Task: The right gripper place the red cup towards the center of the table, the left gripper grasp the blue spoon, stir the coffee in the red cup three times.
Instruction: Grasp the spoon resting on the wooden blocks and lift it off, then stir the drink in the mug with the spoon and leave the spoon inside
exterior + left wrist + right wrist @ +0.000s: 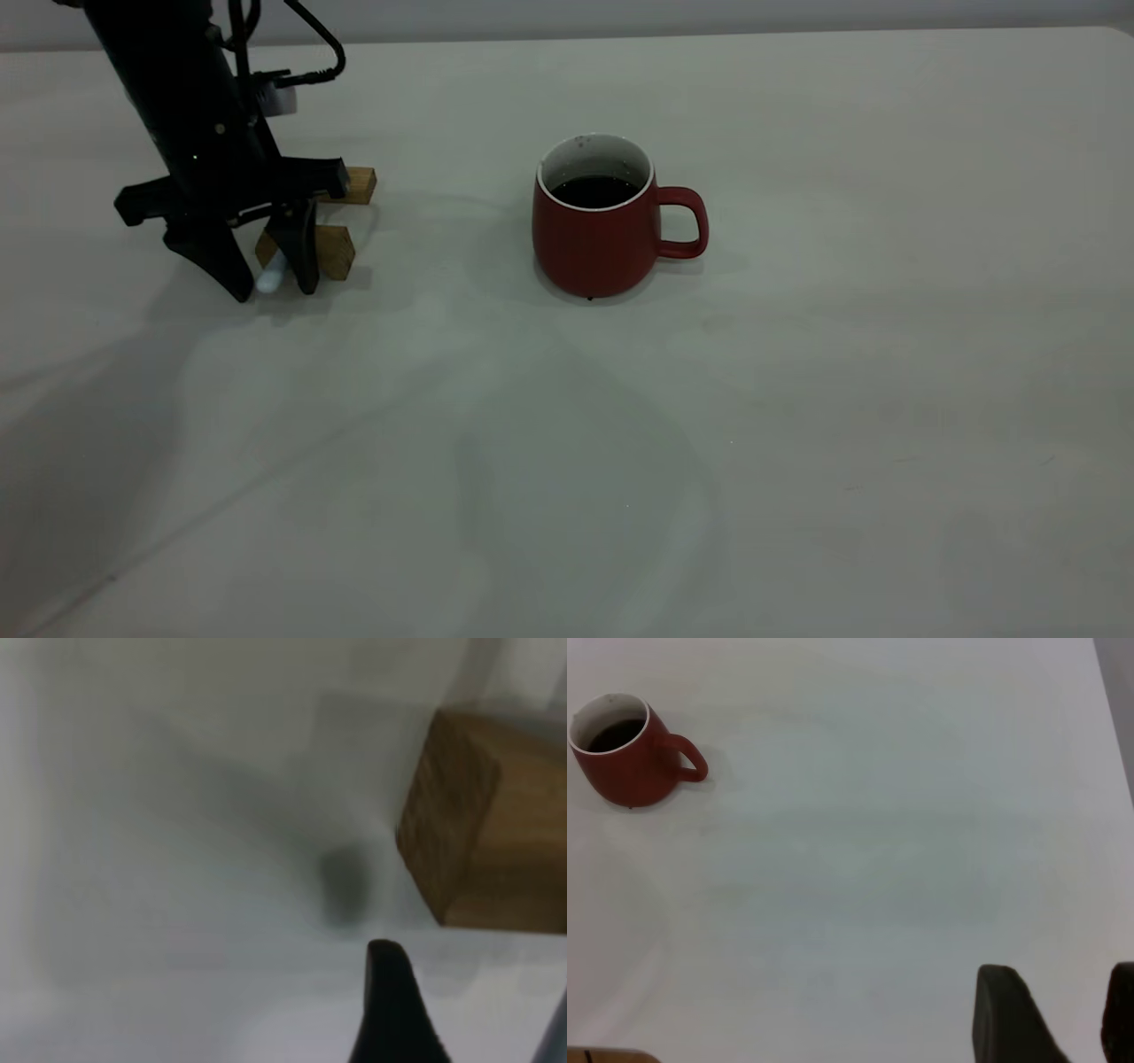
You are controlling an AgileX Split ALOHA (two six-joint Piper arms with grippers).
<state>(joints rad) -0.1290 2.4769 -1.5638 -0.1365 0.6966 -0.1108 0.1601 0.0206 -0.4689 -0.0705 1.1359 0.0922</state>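
The red cup [594, 239] stands upright near the middle of the table [797, 399], handle to the right, with dark coffee [595, 190] inside. It also shows far off in the right wrist view as the red cup [629, 771]. At the far left my left gripper [273, 288] points down at the tabletop, open. The pale tip of the blue spoon [268, 280] lies between its fingers, close to the left one; the rest of the spoon is hidden. One dark finger [390, 1001] shows in the left wrist view. My right gripper [1063, 1028] hangs open over bare table, well away from the cup.
Two tan wooden blocks [359, 186] [332, 251] sit just behind and to the right of the left gripper. One block [483, 850] fills the left wrist view's corner. The table's back edge [620, 35] runs along the top.
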